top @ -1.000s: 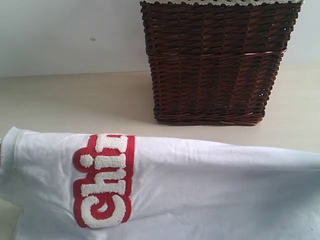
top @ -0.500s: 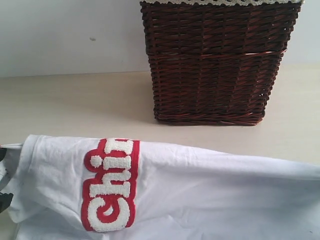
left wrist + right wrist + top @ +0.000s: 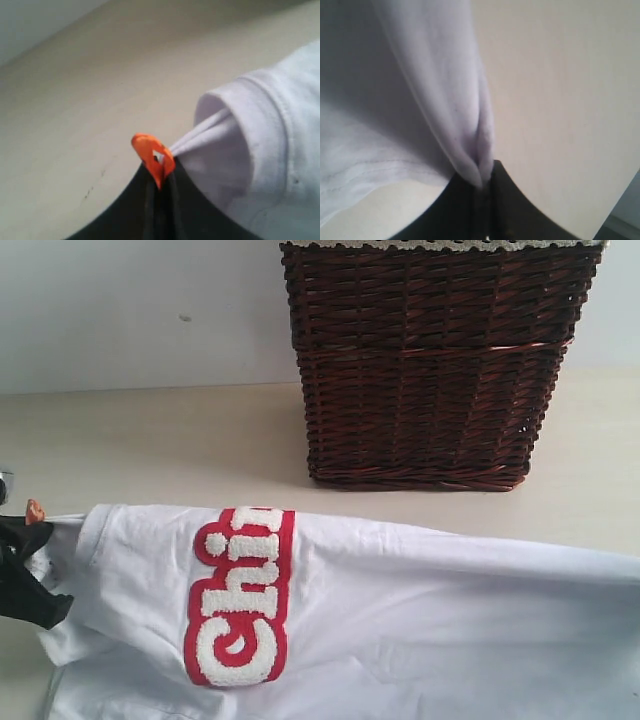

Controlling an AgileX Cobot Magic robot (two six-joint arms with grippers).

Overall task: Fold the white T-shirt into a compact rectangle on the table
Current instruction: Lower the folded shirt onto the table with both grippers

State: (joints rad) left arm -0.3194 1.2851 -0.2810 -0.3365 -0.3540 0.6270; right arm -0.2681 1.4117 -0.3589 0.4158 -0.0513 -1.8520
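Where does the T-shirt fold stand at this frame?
Done: the left gripper and right gripper are each pinched shut on an edge of the white T-shirt. In hand: the shirt hangs stretched between them over the table, red patch facing out. Left: no compact rectangle shows; it has to be folded and laid flat.

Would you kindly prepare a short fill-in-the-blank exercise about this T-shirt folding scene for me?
The left gripper is shut on the white T-shirt with its fingertip, which is ____.
The fuzzy letters sit on a ____ patch.
On the table behind the shirt stands a dark wicker ____.
The right gripper is ____ on cloth.
Missing words: orange; red; basket; shut.
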